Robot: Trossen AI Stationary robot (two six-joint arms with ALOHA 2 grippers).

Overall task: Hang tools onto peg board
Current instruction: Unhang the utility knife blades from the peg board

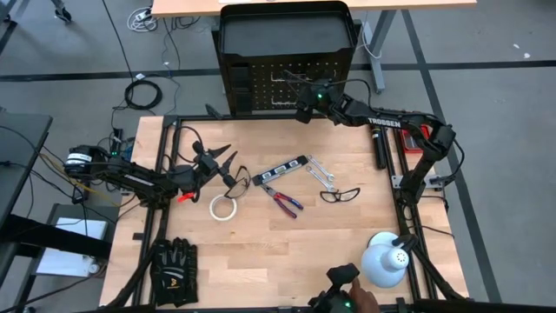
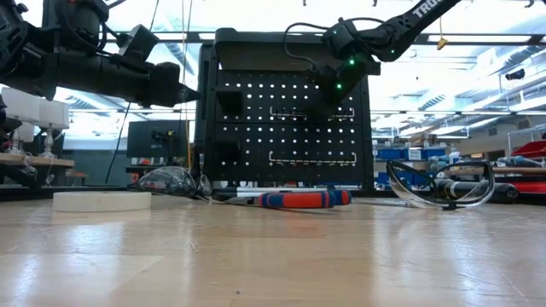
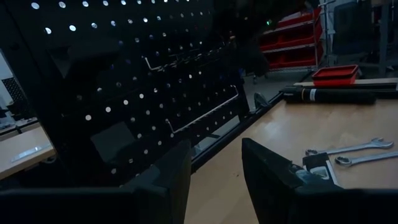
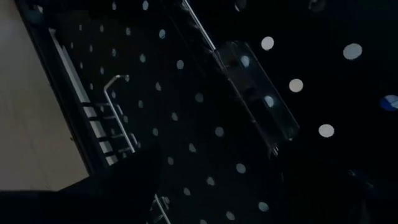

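- Upright black perforated metal peg board point(image 1: 287, 83) stands at top centre of the high view, long axis left-right.
- Right gripper point(image 1: 303, 103) is up against the board face, fingers spread wide; whether it holds anything cannot be told.
- Left gripper point(image 1: 222, 163) hovers at centre-left, fingers point(image 3: 168, 180) apart, nothing between them.
- Red-handled pliers point(image 1: 281, 199), white tape roll point(image 1: 224, 207), dark slim level bar point(image 1: 280, 171), two silver wrenches point(image 1: 321, 172), black-framed glasses point(image 1: 340, 194) lie mid-table, clear of both grippers.
- Level runs diagonally, up-right.
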